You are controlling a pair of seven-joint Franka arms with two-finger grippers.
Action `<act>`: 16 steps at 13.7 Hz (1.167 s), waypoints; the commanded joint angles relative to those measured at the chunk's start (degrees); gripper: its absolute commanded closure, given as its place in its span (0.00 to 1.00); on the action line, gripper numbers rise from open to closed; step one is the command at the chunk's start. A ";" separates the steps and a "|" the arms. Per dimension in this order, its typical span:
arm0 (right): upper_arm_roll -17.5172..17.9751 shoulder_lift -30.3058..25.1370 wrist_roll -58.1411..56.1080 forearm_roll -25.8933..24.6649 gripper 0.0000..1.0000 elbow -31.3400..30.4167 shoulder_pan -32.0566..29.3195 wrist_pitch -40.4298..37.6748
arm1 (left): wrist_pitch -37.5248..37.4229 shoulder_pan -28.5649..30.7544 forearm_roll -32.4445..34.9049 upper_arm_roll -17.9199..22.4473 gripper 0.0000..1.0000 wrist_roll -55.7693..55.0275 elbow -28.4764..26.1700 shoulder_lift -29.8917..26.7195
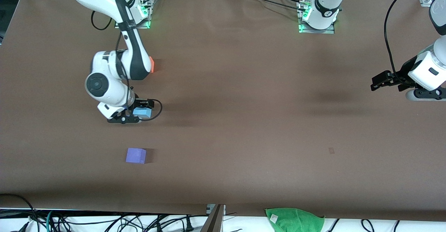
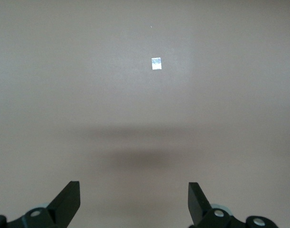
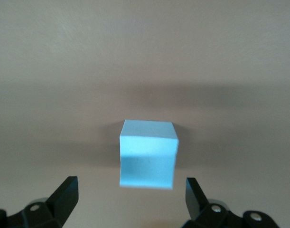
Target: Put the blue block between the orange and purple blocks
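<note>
The blue block (image 1: 142, 112) sits on the brown table (image 1: 244, 120), nearer to the front camera than the orange block (image 1: 152, 64) and farther than the purple block (image 1: 136, 155). The right arm hides most of the orange block. My right gripper (image 1: 136, 114) is well above the blue block and open. In the right wrist view the blue block (image 3: 148, 153) lies just ahead of the gap in my right gripper (image 3: 132, 190), and the fingers (image 3: 66, 192) do not touch it. My left gripper (image 1: 378, 82) waits open and empty over the left arm's end of the table; it also shows in the left wrist view (image 2: 134, 194).
A green cloth (image 1: 294, 219) lies at the table's front edge. A small pale mark (image 1: 331, 150) is on the table surface, also seen in the left wrist view (image 2: 156, 63). Cables run along the front edge and by the arm bases.
</note>
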 commanded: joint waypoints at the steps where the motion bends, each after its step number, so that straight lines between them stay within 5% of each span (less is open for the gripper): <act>1: -3.92 -0.17 -1.38 0.43 0.00 11.14 -0.20 -15.43 | -0.56 -0.05 -0.40 -0.02 0.00 0.77 0.08 -0.56; 4: -4.19 -0.78 -1.56 -6.23 0.00 16.88 -0.90 -22.41 | -0.56 -0.05 -0.40 -0.02 0.00 0.77 0.08 -0.56; 10: -4.64 -6.48 -5.69 -7.21 0.00 23.75 -5.46 -34.89 | -0.56 -0.05 -0.40 -0.02 0.00 0.69 -0.01 -0.56; 11: -0.63 -9.20 -5.51 -8.96 0.00 23.75 -8.96 -35.78 | -0.56 -0.05 -0.40 -0.02 0.00 0.69 -0.01 -0.56; 14: 19.83 -15.71 -5.25 -20.83 0.00 22.35 -25.90 -35.96 | -0.47 -0.05 -0.40 -0.02 0.00 0.77 -0.01 -0.47; 16: 25.41 -18.79 -5.34 -21.36 0.00 20.33 -31.39 -36.05 | -0.47 -0.05 -0.40 -0.02 0.00 0.77 -0.10 -0.47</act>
